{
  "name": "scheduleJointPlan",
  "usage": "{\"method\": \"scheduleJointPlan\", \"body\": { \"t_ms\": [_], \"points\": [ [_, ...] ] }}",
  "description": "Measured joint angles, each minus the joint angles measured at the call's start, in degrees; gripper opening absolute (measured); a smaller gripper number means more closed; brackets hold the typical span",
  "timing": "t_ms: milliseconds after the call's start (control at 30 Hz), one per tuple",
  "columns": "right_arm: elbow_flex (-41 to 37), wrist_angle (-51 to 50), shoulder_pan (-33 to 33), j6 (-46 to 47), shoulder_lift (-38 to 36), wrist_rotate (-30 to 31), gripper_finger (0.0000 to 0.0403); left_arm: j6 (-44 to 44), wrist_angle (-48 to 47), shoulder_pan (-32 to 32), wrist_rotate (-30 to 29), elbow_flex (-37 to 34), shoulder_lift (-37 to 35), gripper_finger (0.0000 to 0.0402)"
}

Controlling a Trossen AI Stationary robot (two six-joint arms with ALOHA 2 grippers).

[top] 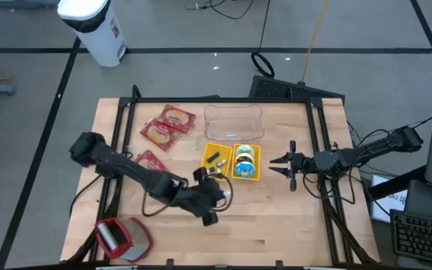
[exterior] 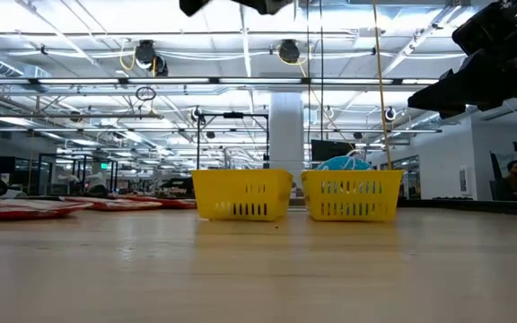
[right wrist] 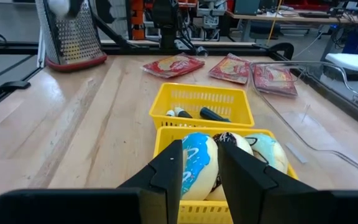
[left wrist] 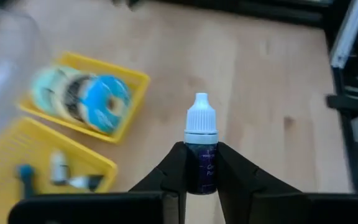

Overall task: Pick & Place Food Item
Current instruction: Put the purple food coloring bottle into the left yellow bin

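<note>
Pinched between the two dark fingers [left wrist: 176,174] of the left gripper [left wrist: 201,177], a small dark bottle [left wrist: 201,158] with a white dropper cap is standing upright in the left wrist view, lifted clear of the wooden table [left wrist: 260,81]. Only this view is showing the bottle plainly; from above, the left gripper [top: 210,196] is appearing as a dark mass just beside the two yellow baskets, and what it is holding is hidden.

From overhead, the left basket [top: 217,160] is holding a few small dark and white items, and the right basket [top: 247,162] is carrying iced doughnuts [top: 245,161]. A clear plastic tray [top: 235,122] is lying just behind the baskets, three red packets [top: 166,127] are sitting toward the table's left, and a red-based grater [top: 120,237] is resting near the front left corner.

Looking level across the table, the low view is showing both baskets [exterior: 240,195] side by side, with only a blue top poking above the right one [exterior: 352,196], and both arms are hanging mostly out of the picture at its upper edge.

Off to the right, the right gripper [top: 285,166] is waiting well apart from the baskets with its fingers slightly parted and holding nothing. Its own wrist view is looking past those fingers [right wrist: 166,174] straight at the doughnuts [right wrist: 199,165], the grater [right wrist: 70,37] and the packets [right wrist: 174,65] beyond.
</note>
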Motion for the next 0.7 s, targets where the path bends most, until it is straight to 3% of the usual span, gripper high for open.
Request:
{"method": "scheduleJointPlan", "body": {
  "t_ms": [167, 367, 533, 700],
  "points": [
    [0.0, -0.18, 0.0, 0.16, 0.0, -0.04, 0.0091, 2.74, 3.43, 1.7, -4.28, -4.56, -3.15, 0.005],
    [0.0, -0.17, 0.0, 0.16, 0.0, -0.15, 0.0091, -0.19, 17.66, 7.16, 1.82, -17.38, -3.36, 0.005],
    [0.0, -0.16, 0.0, 0.16, 0.01, -0.12, 0.0091, -10.28, 16.6, 14.03, 1.27, -22.44, -3.49, 0.0059],
    [0.0, -0.07, 0.0, 0.14, 0.02, -0.09, 0.0091, -12.42, 17.38, 19.17, 4.8, -23.89, -3.14, 0.0061]
  ]
}}
